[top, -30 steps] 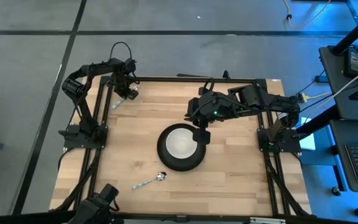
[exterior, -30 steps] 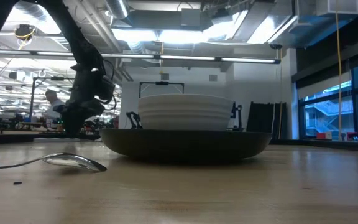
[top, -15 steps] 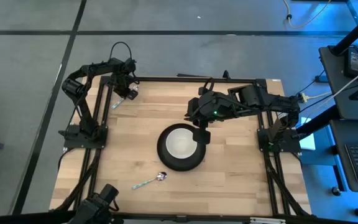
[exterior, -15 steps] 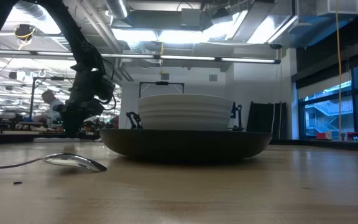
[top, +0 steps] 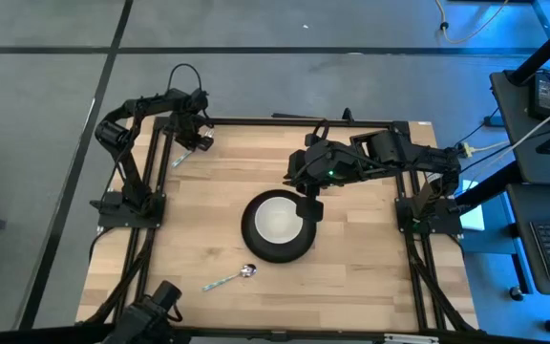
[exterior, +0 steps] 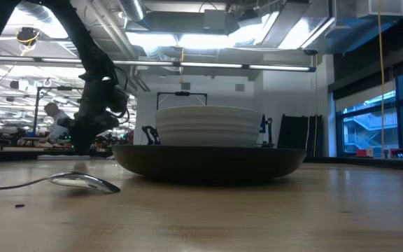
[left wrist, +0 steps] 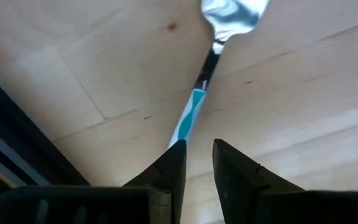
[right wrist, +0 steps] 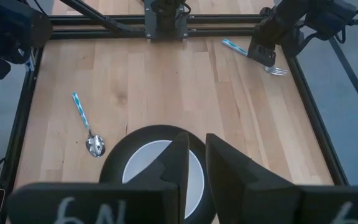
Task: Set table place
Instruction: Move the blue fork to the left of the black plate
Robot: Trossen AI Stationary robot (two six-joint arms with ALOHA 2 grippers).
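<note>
Your left claw (left wrist: 197, 163) hangs slightly parted over the fork (right wrist: 252, 54) handle; centre it, then lower squarely. Your right claw (right wrist: 194, 158), nearly closed and empty, waits over the plate (top: 277, 227).

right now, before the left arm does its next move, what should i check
1. Fork lies on the table at its far left corner, right at the left gripper: ok
2. Left gripper's hold on the fork: cannot tell
3. Bowl sits centred on the plate: ok
4. Right gripper hangs over the plate's rim, well away from the fork: ok
5. Spoon lies near the plate, apart from it: ok
</note>
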